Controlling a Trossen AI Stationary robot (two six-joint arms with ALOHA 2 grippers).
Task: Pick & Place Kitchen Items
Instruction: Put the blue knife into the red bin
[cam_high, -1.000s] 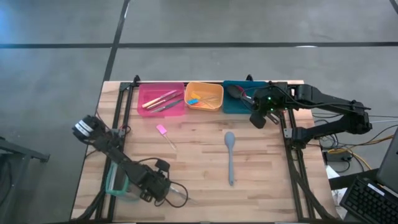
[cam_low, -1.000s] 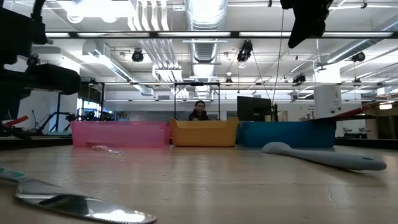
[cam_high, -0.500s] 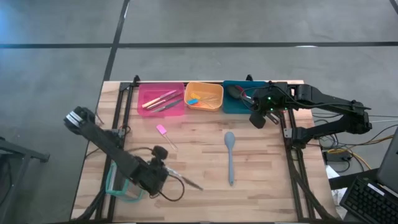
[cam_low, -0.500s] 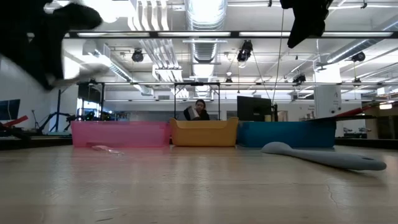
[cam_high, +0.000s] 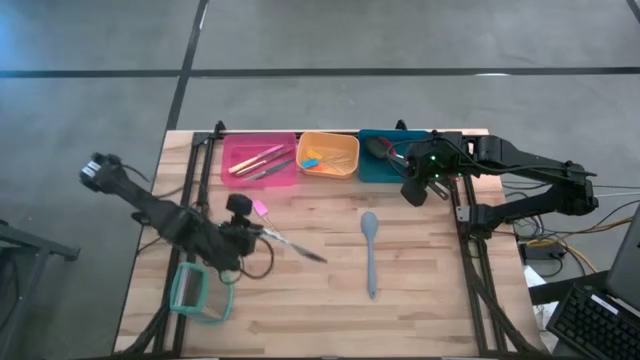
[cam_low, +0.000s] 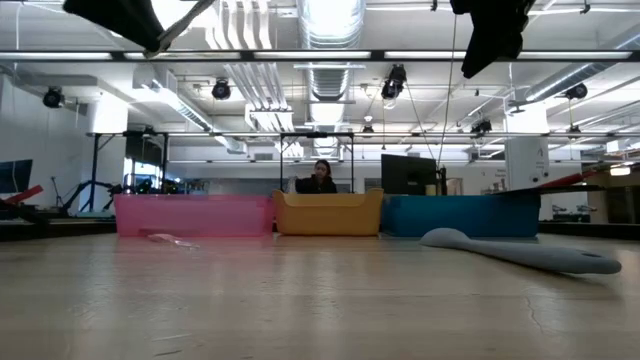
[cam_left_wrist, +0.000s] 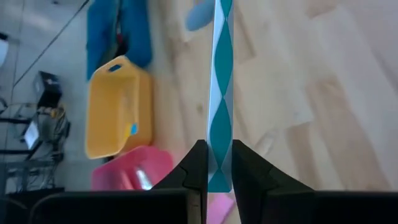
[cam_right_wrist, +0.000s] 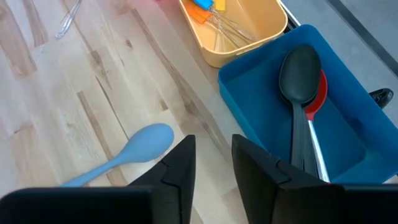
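Gripping a teal-handled knife (cam_left_wrist: 221, 93) (held aloft), the left claw (cam_high: 243, 234).

The left gripper (cam_high: 243, 236), clamped on a slim knife (cam_high: 295, 246), is now lifted from the table's 7 o'clock corner toward its centre-left, blade pointing to 3 o'clock; the clear teal-rimmed container (cam_high: 193, 293) lies uncovered.

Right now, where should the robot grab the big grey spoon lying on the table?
Probably the middle of the handle, coming straight down from above. The spoon lies flat on the table, handle straight and slim, pointing away from the bins, with bare wood on both sides for the fingers. The wide bowl looks too broad to pinch. The right end effector, open above the blue bin, is nearer.
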